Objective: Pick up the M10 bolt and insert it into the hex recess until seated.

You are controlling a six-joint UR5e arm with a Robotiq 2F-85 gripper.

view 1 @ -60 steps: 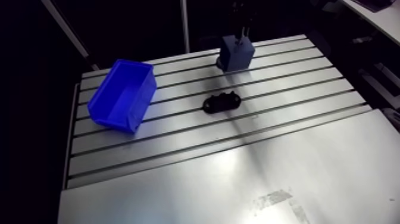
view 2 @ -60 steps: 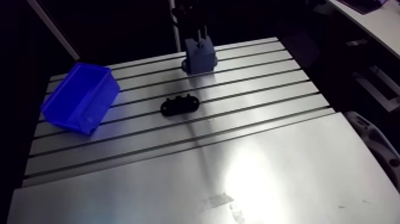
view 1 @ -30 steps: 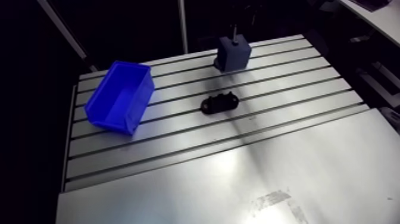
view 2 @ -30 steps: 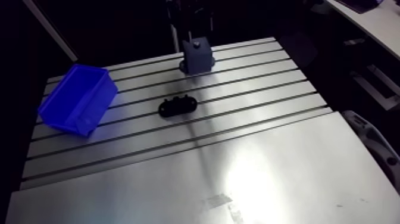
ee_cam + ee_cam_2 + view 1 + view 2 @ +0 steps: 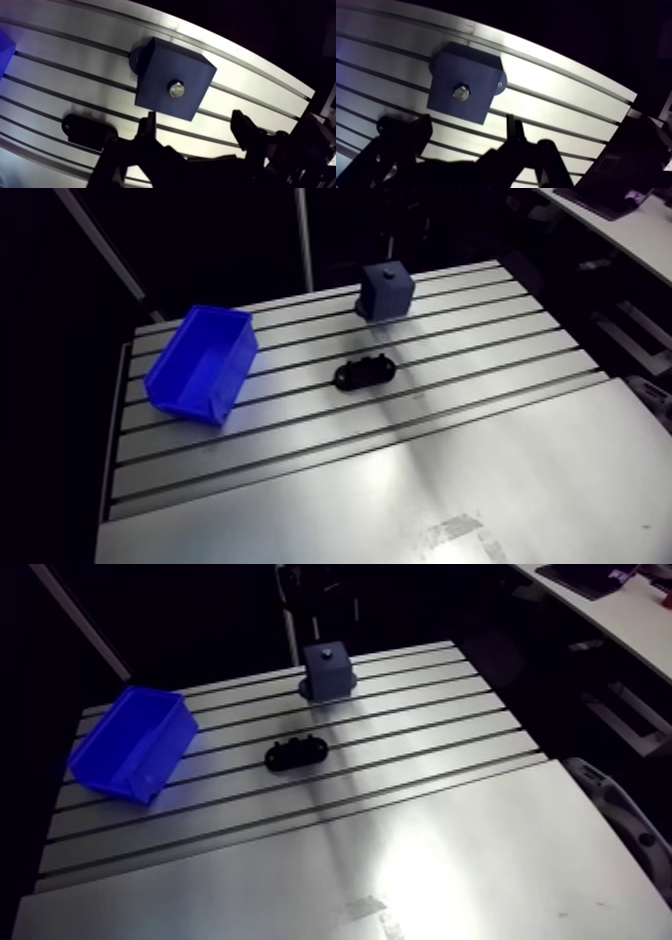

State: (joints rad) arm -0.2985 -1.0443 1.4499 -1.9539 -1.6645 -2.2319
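Bare table (image 5: pixel 420 478) lies between blue bin (image 5: pixel 200 366), black clamp (image 5: pixel 363 372) and block (image 5: pixel 386 290)

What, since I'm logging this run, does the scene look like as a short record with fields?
bolt: head showing in the top middle of the block
block: dark blue, at the table's far side
jaws: open, empty, above the block
bin: blue, on the table, apart from the block
black part: lying mid-table
seated: cannot tell
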